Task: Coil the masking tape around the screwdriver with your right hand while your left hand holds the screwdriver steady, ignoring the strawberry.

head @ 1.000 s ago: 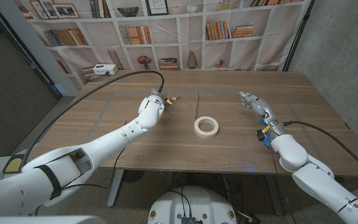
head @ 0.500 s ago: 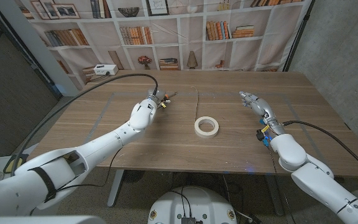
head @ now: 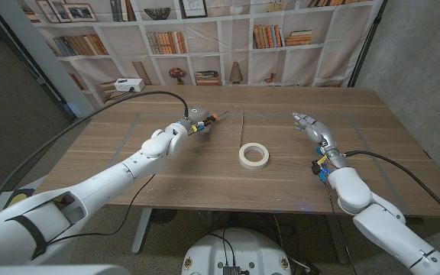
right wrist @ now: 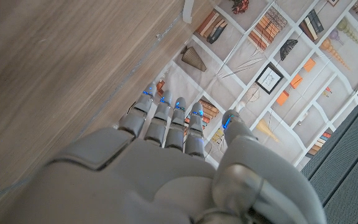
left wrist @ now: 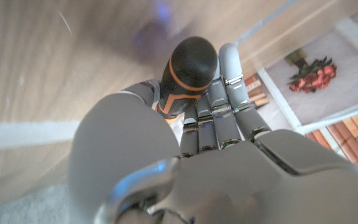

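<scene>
My left hand (head: 183,127) grips the screwdriver (head: 207,120) at the back left of the table, its thin shaft pointing toward the far right. In the left wrist view the fingers (left wrist: 219,109) wrap the black handle with an orange ring (left wrist: 190,65). The masking tape roll (head: 253,155), a pale ring, lies flat at the table's middle, apart from both hands. My right hand (head: 312,126) is over the right side of the table, fingers stretched out and apart, with nothing in it; the right wrist view shows the same hand (right wrist: 166,143) over bare wood.
The wooden table (head: 205,172) carries faint pale tape lines near its left and right sides. A thin pale line (head: 241,126) runs from the back edge toward the roll. A bookshelf backdrop (head: 205,38) stands behind the table.
My left hand has moved left and up with the screwdriver, turning so the shaft points more to the right. The right hand and the tape roll stay where they were.
</scene>
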